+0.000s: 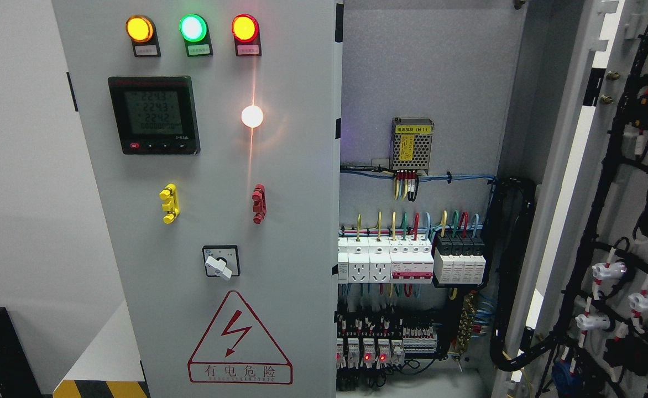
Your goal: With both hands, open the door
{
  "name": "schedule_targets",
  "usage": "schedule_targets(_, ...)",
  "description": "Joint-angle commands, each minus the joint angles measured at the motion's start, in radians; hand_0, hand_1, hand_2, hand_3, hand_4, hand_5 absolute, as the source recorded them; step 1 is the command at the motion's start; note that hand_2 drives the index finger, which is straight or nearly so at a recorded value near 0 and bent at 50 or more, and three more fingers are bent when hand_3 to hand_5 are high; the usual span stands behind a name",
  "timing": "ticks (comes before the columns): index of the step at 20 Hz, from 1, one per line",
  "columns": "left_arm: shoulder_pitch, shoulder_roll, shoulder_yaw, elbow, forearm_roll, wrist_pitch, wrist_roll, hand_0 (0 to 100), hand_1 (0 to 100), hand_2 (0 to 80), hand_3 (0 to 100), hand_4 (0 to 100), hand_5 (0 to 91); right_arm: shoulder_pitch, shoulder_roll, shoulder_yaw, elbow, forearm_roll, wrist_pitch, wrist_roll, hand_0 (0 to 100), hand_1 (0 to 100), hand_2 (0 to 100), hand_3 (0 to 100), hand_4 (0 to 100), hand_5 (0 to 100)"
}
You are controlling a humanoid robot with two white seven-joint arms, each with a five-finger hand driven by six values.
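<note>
Neither hand shows in the head view, so I cannot tell whether either is open or closed, or which is nearer the doors. The cabinet's right door already stands swung wide at the picture's right, its wired inner face turned toward the camera. The left door, carrying the indicator lamps and meter, remains shut. Its free vertical edge runs top to bottom beside the exposed breakers; judging from that, the next pull would start there.
</note>
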Motion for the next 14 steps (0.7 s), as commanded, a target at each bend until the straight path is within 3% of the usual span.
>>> schedule_targets(1, 0.014, -0.124, 0.066, 0.348, -0.095, -0.009, 0.004, 0, 0, 0.0, 0, 0, 0.0, 0.000, 0.000, 0.001, -0.015, 0.001, 0.000, 0.000, 0, 0, 0, 0, 0, 0)
schedule_targets(4, 0.041, -0.127, 0.198, 0.355, -0.195, -0.009, 0.004, 0, 0, 0.0, 0, 0, 0.0, 0.000, 0.000, -0.001, -0.015, 0.001, 0.000, 0.000, 0, 0, 0, 0, 0, 0)
schedule_targets(7, 0.055, -0.145, 0.397, 0.377, -0.395, -0.009, 0.004, 0, 0, 0.0, 0, 0, 0.0, 0.000, 0.000, -0.001, -0.016, 0.000, 0.000, 0.000, 0, 0, 0, 0, 0, 0)
schedule_targets(9, 0.079, -0.150, 0.479, 0.369, -0.492, -0.009, 0.004, 0, 0, 0.0, 0, 0, 0.0, 0.000, 0.000, -0.001, -0.016, 0.000, 0.000, 0.000, 0, 0, 0, 0, 0, 0)
schedule_targets(14, 0.109, -0.189, 0.519, 0.375, -0.518, -0.009, 0.004, 0, 0, 0.0, 0, 0, 0.0, 0.000, 0.000, 0.001, -0.018, 0.000, 0.000, 0.000, 0, 0, 0, 0, 0, 0)
